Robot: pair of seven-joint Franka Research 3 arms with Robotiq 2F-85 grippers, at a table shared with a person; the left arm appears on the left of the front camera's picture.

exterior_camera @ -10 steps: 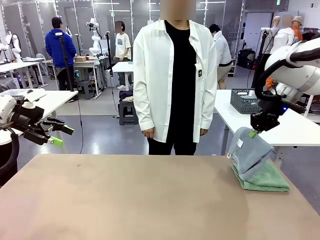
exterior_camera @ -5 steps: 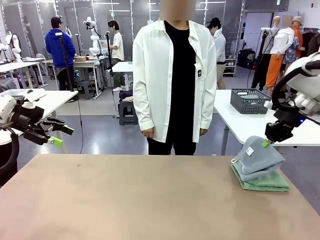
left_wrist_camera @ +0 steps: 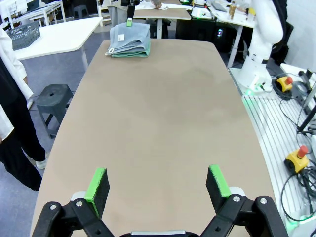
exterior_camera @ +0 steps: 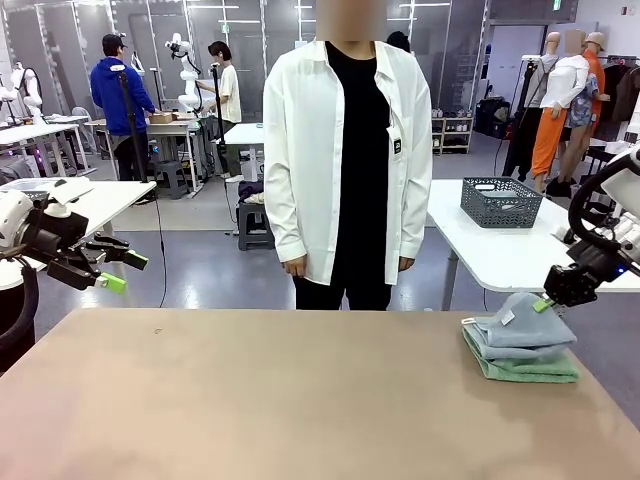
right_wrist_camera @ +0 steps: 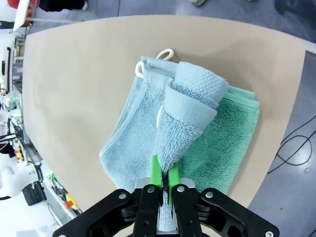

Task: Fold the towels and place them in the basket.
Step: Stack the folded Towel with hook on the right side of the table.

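Pinching a raised fold of the pale blue-grey towel (right_wrist_camera: 163, 133), the right pincer (right_wrist_camera: 162, 174) has its green pads pressed almost together on the cloth near the towel's edge. In the front view that pincer (exterior_camera: 545, 303) sits at the towel's right end, low over the counter (exterior_camera: 280, 400). The blue-grey towel (exterior_camera: 520, 328) lies folded on top of the folded mint green towel (exterior_camera: 530, 368), both at the counter's right edge on the robot's right side; the green one sticks out beneath it along one side. Two small white hanging loops (right_wrist_camera: 165, 54) lie at the blue-grey towel's far corner.

The left pincer (exterior_camera: 122, 270) hangs off the counter's left edge with its jaws spread wide and nothing between them; its green pads (left_wrist_camera: 97, 180) stand well apart.

The dark grey basket (exterior_camera: 502, 201) stands on a white table (exterior_camera: 480, 250) beyond the counter, well apart from the towels. A person in a white coat (exterior_camera: 345, 160) stands at the far side, arms down.
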